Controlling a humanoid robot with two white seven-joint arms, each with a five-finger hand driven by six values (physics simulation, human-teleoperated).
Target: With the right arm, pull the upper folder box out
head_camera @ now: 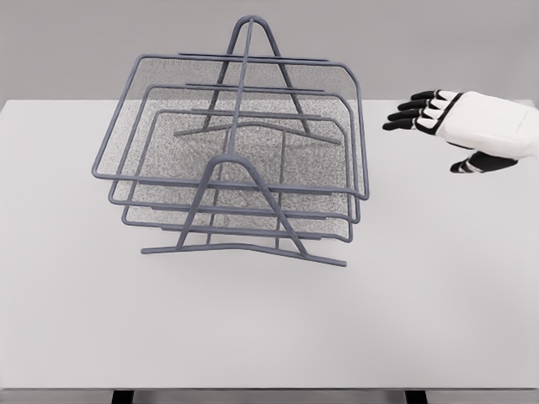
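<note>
Reach was the step in hand: the right robot hand hovered with fingers spread, holding nothing, apart from the upper folder box, the top tier of the wire rack on the bench. It probably needed to hook the tray's right rim and pull level.

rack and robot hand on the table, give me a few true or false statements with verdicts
1. The right robot hand grips the top tray. False: it is off to the right of the rack, touching nothing.
2. The hand's fingers are spread. True.
3. The rack holds three stacked trays. True.
4. The trays are full of papers. False: all look empty.
5. The left hand rests beside the rack. False: it is out of view.
</note>
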